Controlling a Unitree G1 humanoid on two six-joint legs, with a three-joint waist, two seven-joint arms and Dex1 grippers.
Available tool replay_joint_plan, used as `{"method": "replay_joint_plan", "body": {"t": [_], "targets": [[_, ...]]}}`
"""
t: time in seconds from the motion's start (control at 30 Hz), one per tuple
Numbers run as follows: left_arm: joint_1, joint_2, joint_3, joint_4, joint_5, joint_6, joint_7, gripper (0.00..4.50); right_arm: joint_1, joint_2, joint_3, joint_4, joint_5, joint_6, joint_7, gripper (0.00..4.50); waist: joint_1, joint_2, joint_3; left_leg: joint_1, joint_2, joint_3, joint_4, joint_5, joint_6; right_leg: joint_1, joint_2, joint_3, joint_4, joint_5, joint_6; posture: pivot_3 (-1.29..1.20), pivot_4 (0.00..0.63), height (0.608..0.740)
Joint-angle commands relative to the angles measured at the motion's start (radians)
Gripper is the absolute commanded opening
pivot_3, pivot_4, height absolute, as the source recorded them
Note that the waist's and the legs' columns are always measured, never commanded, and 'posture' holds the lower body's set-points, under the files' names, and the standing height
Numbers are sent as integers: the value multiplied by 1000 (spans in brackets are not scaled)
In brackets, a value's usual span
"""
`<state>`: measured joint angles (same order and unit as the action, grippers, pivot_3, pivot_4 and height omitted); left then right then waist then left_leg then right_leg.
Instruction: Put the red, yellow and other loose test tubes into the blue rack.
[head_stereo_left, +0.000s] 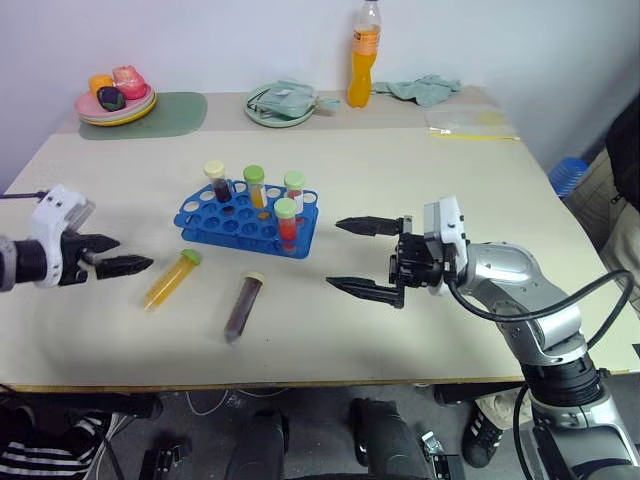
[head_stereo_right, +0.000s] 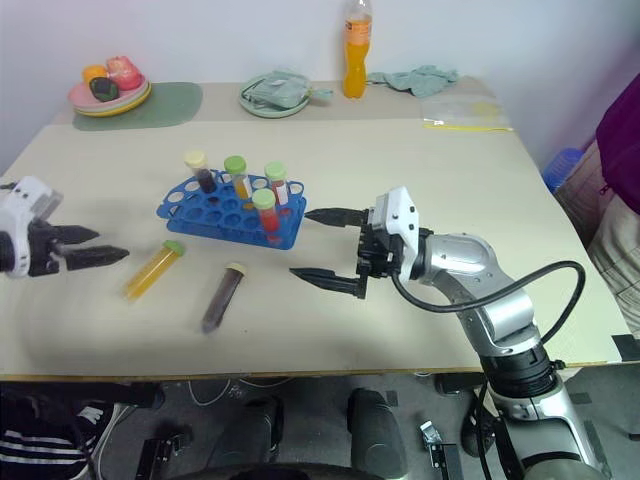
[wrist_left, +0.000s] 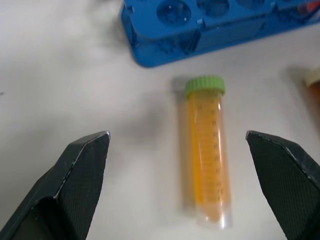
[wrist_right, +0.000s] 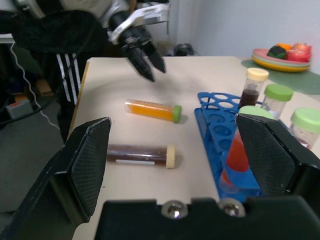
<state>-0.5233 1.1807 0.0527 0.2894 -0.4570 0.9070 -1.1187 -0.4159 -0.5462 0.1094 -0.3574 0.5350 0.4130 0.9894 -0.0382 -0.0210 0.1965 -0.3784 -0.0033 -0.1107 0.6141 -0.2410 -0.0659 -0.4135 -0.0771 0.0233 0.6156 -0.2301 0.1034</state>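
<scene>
Two tubes lie flat on the table (head_stereo_left: 420, 160), waiting for me: the yellow-orange tube (head_stereo_left: 171, 279) with its green cap, and the dark purple-brown tube (head_stereo_left: 243, 306) with its cream cap, both just in front of the blue rack (head_stereo_left: 248, 219). Four tubes already stand upright in the rack's holes, so I judge these two are what remains. My left gripper (head_stereo_left: 113, 255) hangs with its fingers spread wide, near the yellow-orange tube but apart from it; in my left wrist view that tube (wrist_left: 206, 154) lies lengthwise between my two fingertips with its cap toward the rack, which is why I hold the jaws so far apart, I think: to straddle its body before closing. My right gripper (head_stereo_left: 352, 257) is also wide and empty, pointing level toward the rack from the other side, with the dark purple-brown tube beyond its tips and well apart. Neither hand touches anything yet.
</scene>
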Motion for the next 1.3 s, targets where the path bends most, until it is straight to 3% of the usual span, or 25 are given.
{"method": "replay_joint_plan", "body": {"t": [0.03, 0.3, 0.5, 0.63, 0.87, 1.17, 1.3], "targets": [[-140, 26, -137, 84, 63, 44, -148, 4500, 9, 7, 4, -50, 6, -16, 0, 4398, -3, 0, 0, 0, 0, 0, 0, 0, 0, 0, 0, 0, 0, 0, 0, 0, 150, 740], [-384, -44, -433, 347, 273, -3, -400, 4500, 45, 18, 18, -70, -5, -43, -1, 4398, -6, 0, 0, -4, 0, 1, 0, 0, 0, -5, 1, 1, 4, 0, 0, 0, 150, 740], [-545, -177, -576, 581, 457, -127, -483, 4500, 58, 42, 33, -49, -25, -80, -9, 4398, 2, -2, -1, -10, 0, 0, 4, 0, 0, -9, 1, 0, 4, 1, 2, 0, 150, 740], [-644, -230, -631, 708, 500, -163, -496, 4500, 71, 45, 34, -51, -32, -95, -7, 4398, 0, -3, -1, -13, 0, -1, 6, 0, 0, -11, 1, 0, 4, 3, 3, 0, 150, 740], [-693, -251, -813, 777, 494, -258, -496, 4500, 93, 35, 35, -62, -43, -107, -3, 4398, -6, -3, -1, -12, 0, -1, 6, 0, 1, -11, 1, 0, 6, 3, 4, 0, 150, 740], [-655, -351, -735, 883, 600, -319, -482, 4500, 101, 34, 34, -96, -35, -87, -25, 4398, -1, -2, -1, -12, -1, -1, 10, 0, 1, -11, 0, 1, 11, 2, 5, 0, 150, 740], [-618, -377, -673, 878, 623, -321, -439, 3198, 98, 27, 27, -107, -32, -77, -32, 4500, 0, 0, -3, -11, -1, -2, 13, 0, 1, -11, 0, 1, 15, 1, 7, 0, 150, 740]]}}
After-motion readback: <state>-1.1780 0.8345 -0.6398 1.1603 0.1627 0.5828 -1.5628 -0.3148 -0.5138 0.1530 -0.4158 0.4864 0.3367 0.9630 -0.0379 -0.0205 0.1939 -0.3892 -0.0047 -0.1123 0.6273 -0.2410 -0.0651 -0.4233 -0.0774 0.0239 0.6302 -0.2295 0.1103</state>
